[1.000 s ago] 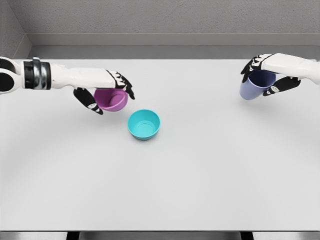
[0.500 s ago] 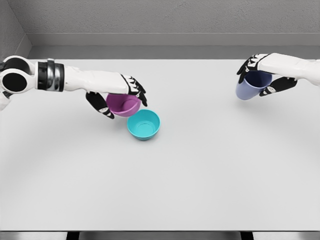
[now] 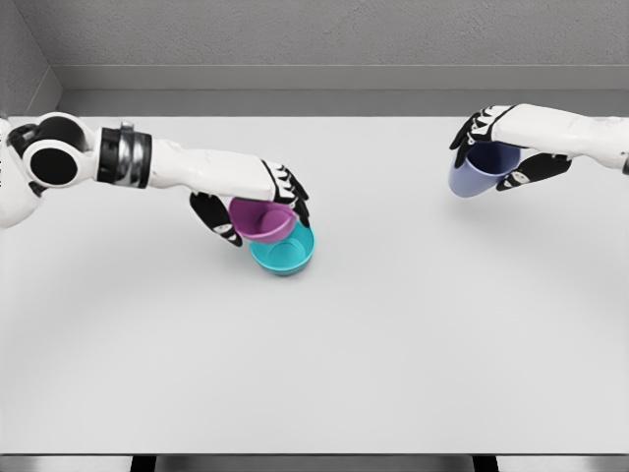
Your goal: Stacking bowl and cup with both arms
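Note:
A teal bowl (image 3: 287, 256) sits on the white table (image 3: 393, 334), left of the middle. My left hand (image 3: 259, 208) is shut on a purple bowl (image 3: 260, 221), which it holds tilted just over the teal bowl's left rim and overlapping it. At the far right my right hand (image 3: 499, 155) is shut on a blue-violet cup (image 3: 474, 173), held tilted above the table with its mouth toward the upper right.
A grey wall (image 3: 334, 39) runs along the table's back edge. The table's front edge (image 3: 314, 454) lies at the bottom of the view.
My left hand has carried the purple bowl right and down until it overlaps the teal bowl. My right hand has moved the cup a little to the left.

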Controlling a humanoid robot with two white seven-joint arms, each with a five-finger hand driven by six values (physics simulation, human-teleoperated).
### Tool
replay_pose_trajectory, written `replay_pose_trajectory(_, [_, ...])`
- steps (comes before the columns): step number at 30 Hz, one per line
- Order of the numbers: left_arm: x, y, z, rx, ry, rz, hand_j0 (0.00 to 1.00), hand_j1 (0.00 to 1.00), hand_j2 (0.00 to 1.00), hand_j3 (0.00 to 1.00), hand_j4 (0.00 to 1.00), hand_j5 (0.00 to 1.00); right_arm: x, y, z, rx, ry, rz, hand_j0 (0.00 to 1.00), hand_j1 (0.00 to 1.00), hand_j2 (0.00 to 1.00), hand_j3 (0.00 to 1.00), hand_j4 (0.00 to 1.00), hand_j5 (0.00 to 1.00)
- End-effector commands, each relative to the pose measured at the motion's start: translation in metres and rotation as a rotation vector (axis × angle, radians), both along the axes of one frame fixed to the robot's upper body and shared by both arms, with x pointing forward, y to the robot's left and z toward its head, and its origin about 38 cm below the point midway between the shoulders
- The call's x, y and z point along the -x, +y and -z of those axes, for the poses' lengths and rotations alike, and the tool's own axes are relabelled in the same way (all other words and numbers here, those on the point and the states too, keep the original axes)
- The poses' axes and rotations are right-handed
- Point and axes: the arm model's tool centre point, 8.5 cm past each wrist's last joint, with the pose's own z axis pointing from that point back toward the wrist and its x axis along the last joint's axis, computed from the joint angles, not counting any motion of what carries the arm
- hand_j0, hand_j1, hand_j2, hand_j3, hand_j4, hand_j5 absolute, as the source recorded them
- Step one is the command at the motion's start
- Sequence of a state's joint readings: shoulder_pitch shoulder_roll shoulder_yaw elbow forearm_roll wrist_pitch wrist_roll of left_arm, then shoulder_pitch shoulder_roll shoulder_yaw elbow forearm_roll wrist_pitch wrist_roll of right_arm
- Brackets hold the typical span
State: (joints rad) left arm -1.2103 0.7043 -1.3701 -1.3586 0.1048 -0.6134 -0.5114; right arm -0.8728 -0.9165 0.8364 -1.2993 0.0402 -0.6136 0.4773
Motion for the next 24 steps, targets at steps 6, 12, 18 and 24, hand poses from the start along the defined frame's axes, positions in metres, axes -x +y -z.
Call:
replay_pose_trajectory(6, [0.003, -0.009, 0.006, -0.005, 0.012, 0.020, 0.79, 0.79, 0.79, 0.79, 0.79, 0.79, 0.002, 0.005, -0.002, -0.008, -0.002, -0.014, 0.55, 0.55, 0.55, 0.55, 0.55, 0.55])
replay_pose_trajectory(12, [0.003, -0.011, 0.008, -0.012, 0.012, 0.026, 0.79, 0.79, 0.79, 0.79, 0.79, 0.79, 0.004, 0.012, -0.003, -0.011, -0.008, -0.035, 0.55, 0.55, 0.55, 0.55, 0.55, 0.55])
replay_pose_trajectory(18, [0.004, -0.015, 0.012, -0.017, 0.020, 0.034, 0.79, 0.79, 0.79, 0.79, 0.79, 0.79, 0.006, 0.018, -0.009, -0.010, -0.022, -0.055, 0.55, 0.55, 0.55, 0.55, 0.55, 0.55])
replay_pose_trajectory(24, [0.004, -0.020, 0.013, -0.014, 0.021, 0.041, 0.78, 0.78, 0.78, 0.78, 0.78, 0.78, 0.006, 0.024, -0.012, -0.013, -0.030, -0.073, 0.55, 0.55, 0.55, 0.55, 0.55, 0.55])
